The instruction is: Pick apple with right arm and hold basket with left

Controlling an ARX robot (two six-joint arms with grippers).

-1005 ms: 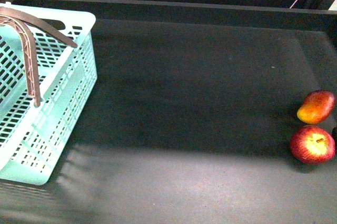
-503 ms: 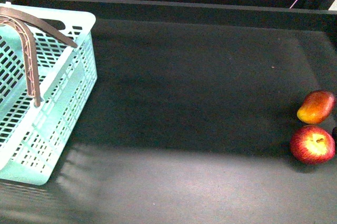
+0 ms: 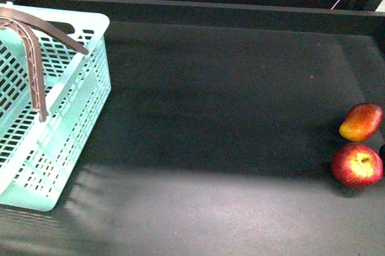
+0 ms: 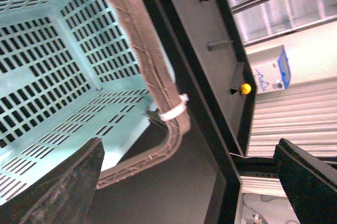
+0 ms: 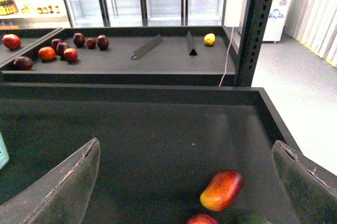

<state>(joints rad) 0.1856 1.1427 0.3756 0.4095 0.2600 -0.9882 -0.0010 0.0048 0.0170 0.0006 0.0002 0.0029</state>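
The apple (image 3: 357,164), round and deep red with a stem dimple, lies on the dark table near the right edge in the front view. Only its top (image 5: 201,219) shows in the right wrist view, close below my open right gripper (image 5: 184,182), which hangs above the table with nothing between its fingers. The mint-green basket (image 3: 66,118) stands at the far left, its brown handles (image 3: 36,70) raised. My left gripper (image 4: 184,182) is open beside the basket wall (image 4: 58,71) and close to a brown handle (image 4: 152,77), not touching it. Neither arm shows in the front view.
A red-orange mango-like fruit (image 3: 361,121) lies just behind the apple, also seen as the elongated fruit (image 5: 221,190). A dark green item (image 5: 253,219) sits beside the apple. A raised table rim (image 3: 198,9) runs along the back. Beyond it is another shelf with several fruits (image 5: 58,50).
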